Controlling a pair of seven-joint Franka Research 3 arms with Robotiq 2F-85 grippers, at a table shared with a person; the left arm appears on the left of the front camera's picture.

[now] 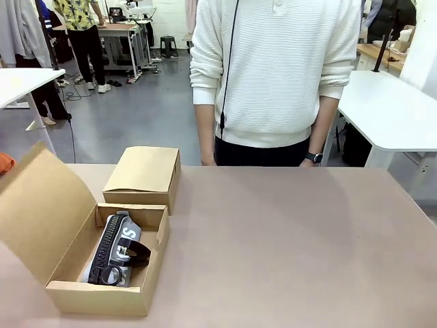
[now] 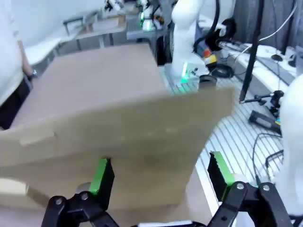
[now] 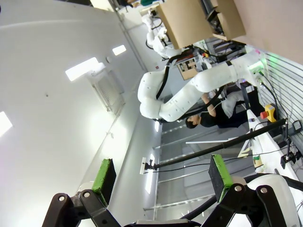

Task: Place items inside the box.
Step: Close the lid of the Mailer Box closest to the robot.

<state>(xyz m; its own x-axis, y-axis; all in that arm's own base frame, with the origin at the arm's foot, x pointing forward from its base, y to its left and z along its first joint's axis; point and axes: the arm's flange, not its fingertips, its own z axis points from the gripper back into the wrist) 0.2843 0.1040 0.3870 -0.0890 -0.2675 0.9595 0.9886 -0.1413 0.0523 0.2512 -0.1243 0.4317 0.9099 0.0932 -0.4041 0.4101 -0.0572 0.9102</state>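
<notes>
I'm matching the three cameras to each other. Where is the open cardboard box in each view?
Front view: the open cardboard box sits lower left on the table, flap raised, a grey pouch inside.
Left wrist view: its raised flap spans the middle, seen close and blurred, just beyond the open left gripper.
Right wrist view: it shows small at the top, turned sideways.
Shared landmark: the tan tabletop.

1. Front view: bright, even overhead light, sharp, with soft shadow inside the box (image 1: pixel 153 236).
2. Left wrist view: the close cardboard flap (image 2: pixel 118 137) is blurred.
3. Right wrist view: ceiling lights (image 3: pixel 85 68) glare; edges bend.
</notes>
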